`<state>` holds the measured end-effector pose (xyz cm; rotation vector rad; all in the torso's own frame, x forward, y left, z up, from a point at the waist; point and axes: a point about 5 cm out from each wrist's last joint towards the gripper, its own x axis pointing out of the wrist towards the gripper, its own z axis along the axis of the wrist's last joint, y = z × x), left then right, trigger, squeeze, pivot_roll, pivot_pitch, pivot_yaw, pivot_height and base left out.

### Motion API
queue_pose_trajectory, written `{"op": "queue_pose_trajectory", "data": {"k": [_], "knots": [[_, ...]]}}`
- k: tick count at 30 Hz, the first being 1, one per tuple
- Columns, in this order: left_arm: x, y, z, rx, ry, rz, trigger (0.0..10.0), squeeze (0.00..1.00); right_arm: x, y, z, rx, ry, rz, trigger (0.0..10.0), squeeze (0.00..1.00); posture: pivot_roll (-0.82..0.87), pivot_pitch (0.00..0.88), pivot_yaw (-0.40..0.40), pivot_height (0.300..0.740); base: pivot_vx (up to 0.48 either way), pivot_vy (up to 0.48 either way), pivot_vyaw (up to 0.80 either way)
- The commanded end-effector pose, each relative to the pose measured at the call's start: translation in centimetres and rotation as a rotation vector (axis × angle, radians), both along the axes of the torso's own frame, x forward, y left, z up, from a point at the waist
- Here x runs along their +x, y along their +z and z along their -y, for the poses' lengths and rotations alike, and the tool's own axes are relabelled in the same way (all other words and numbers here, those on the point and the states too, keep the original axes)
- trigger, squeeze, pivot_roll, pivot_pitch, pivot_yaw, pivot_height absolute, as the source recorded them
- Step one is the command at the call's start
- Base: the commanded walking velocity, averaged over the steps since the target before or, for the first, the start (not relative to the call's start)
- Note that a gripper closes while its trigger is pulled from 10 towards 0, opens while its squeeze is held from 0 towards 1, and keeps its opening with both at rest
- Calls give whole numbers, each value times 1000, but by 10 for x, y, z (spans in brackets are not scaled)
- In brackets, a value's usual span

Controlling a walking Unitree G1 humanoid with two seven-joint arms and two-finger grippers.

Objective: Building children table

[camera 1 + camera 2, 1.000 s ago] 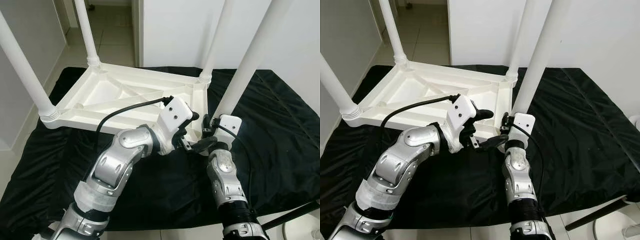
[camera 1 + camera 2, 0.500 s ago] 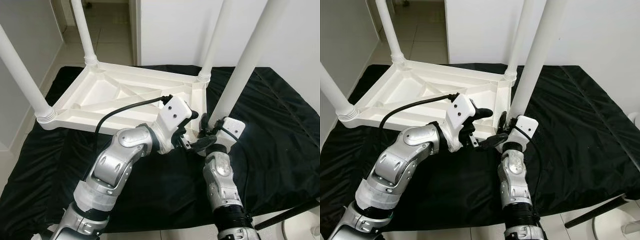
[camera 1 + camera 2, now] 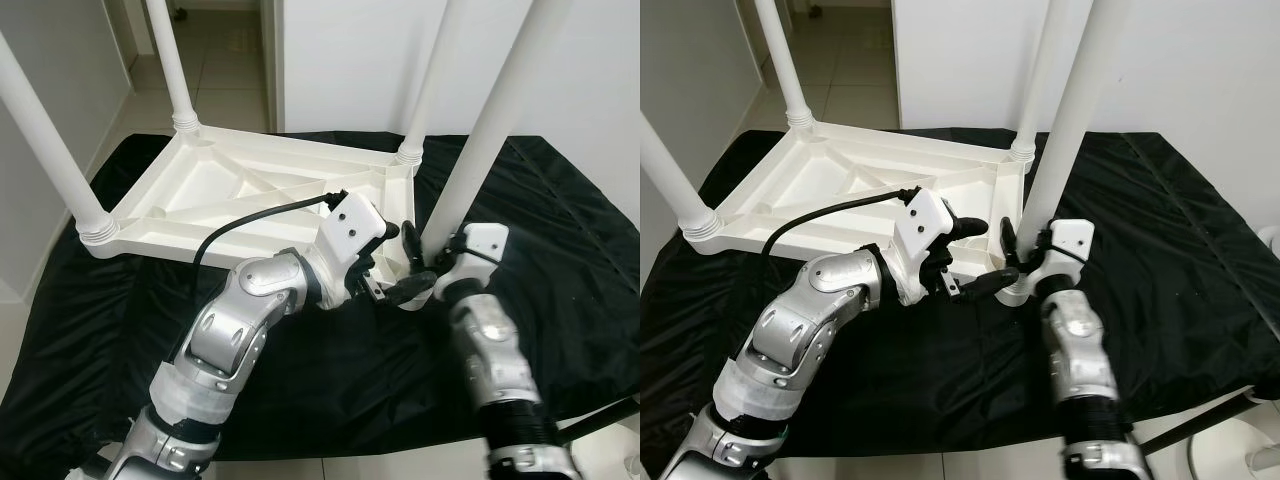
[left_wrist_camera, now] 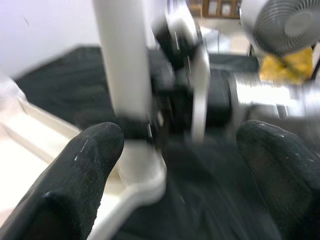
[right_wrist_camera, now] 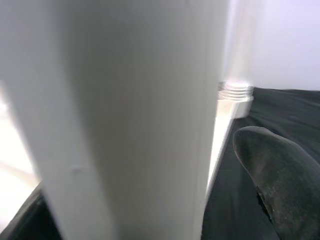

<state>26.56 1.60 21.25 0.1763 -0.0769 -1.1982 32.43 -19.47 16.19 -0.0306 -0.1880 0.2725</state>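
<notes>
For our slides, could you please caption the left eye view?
Both grippers, left gripper and right gripper, at the near leg of the upturned white table.

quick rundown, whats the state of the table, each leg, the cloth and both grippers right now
table top: upside down on the cloth, ribbed underside up
three legs: upright, seated in their corner sockets
near-right leg: upright at its corner, not gripped
black cloth: spread flat, wrinkled
right gripper: open around the near-right leg
left gripper: open, at the same corner, holding nothing
</notes>
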Motion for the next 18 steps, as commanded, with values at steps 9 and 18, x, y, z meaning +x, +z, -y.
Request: {"op": "queue_pose_trajectory", "data": {"k": [9,18], "knots": [[11,-27,4,133,135,-22,10000,0,6,-5,9,-95,221,-110,10000,0,-59,6,8,740,0,0,0],[22,-28,4,131,252,-19,10000,0,14,-6,16,-188,344,-183,9176,0,-55,2,5,740,0,0,0]]}}
